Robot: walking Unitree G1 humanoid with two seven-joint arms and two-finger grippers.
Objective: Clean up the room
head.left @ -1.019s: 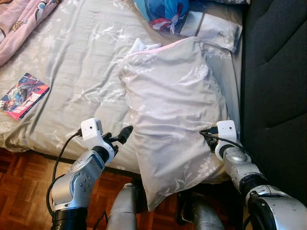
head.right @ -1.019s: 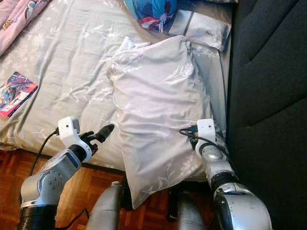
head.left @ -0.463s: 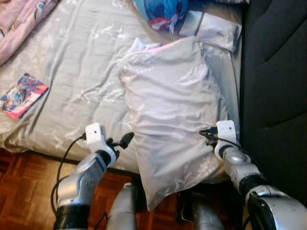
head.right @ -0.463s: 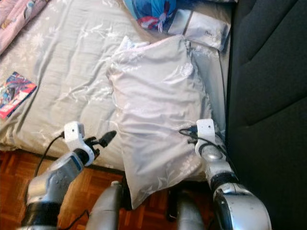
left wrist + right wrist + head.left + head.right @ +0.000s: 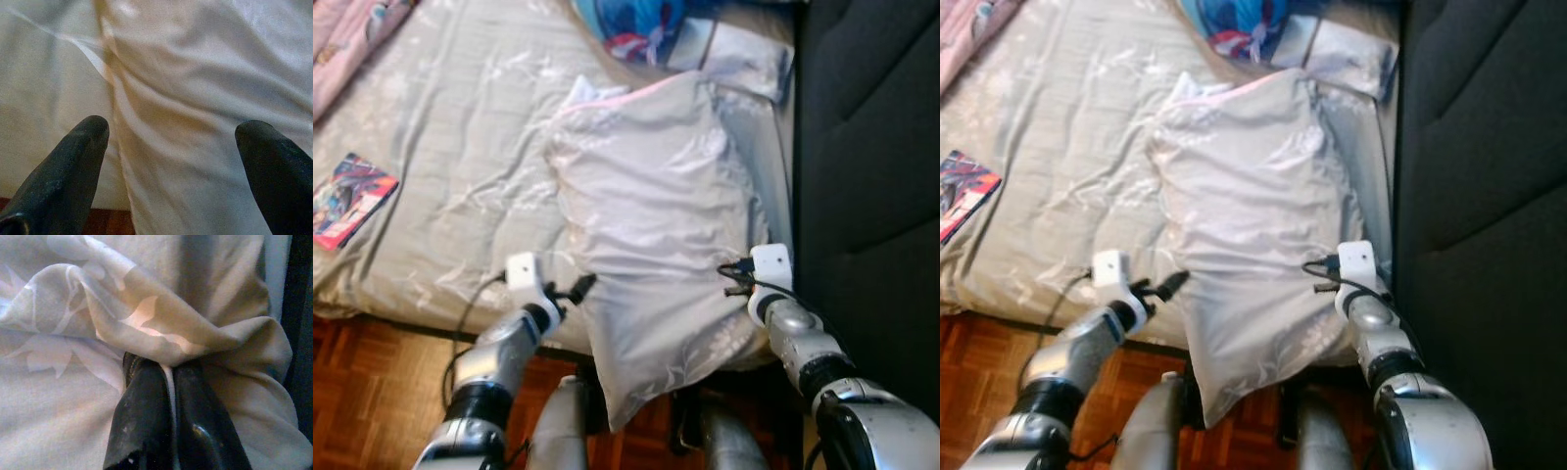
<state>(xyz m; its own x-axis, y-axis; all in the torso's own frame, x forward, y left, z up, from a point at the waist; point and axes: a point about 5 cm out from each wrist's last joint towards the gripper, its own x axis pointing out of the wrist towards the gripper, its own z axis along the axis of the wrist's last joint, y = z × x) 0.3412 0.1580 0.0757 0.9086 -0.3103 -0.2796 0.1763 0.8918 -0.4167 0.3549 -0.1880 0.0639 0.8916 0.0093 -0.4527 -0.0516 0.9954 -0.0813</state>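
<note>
Since one second ago our left tool (image 5: 579, 287) has travelled inward and now reaches the left edge of the pillow (image 5: 656, 225), its two black fingers (image 5: 68, 171) spread wide with the pillow's seam between them. Our right tool (image 5: 164, 377) is pinched closed on a fold of pillowcase at the pillow's right edge (cloth bunches over the fingertips). The pillow, grey with a pale leaf print, lies on the bed (image 5: 460, 166), its lower end hanging over the bed's edge above the wooden floor (image 5: 372, 392). Left of the pillow a book (image 5: 347, 196) rests on the sheet; above it lies a blue bundle (image 5: 631, 24); right of it stands a dark padded headboard (image 5: 871, 147).
</note>
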